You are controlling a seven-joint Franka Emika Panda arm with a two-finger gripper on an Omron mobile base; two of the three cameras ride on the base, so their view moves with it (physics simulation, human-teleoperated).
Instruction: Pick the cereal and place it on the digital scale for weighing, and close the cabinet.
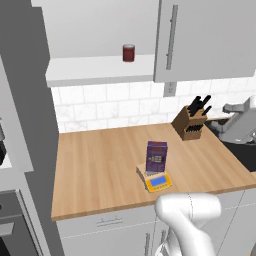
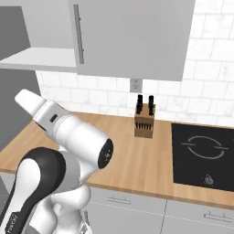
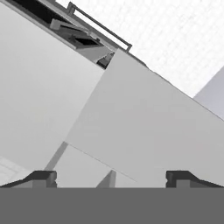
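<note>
While the arm reaches up toward the wall unit, the parts read as follows.

Gripper [image 3: 111,177]: fingers spread wide apart, one tip at 7 o'clock and one at 5 o'clock of the hand view; nothing between them.

Ahead of the fingers: flat pale grey panels, tilted in the hand view; which of them is a door cannot be told.

Cabinet [image 1: 200,40]: right door shut, with its bar handle [image 1: 172,37] upright. The left part stands open, showing the white shelf [image 1: 100,67]; its own door is not clearly seen.

Can [image 1: 128,52]: short, dark red, upright on the shelf.

Cereal [image 1: 156,156]: purple box standing upright on the scale, at the middle of the wooden counter [image 1: 95,165].

Scale [image 1: 157,181]: yellow, its blue display toward 6 o'clock of the box.

Knife block [image 1: 191,124]: at 2 o'clock of the box, well apart.

Progress: weighing step looks done; closing the cabinet remains.
</note>
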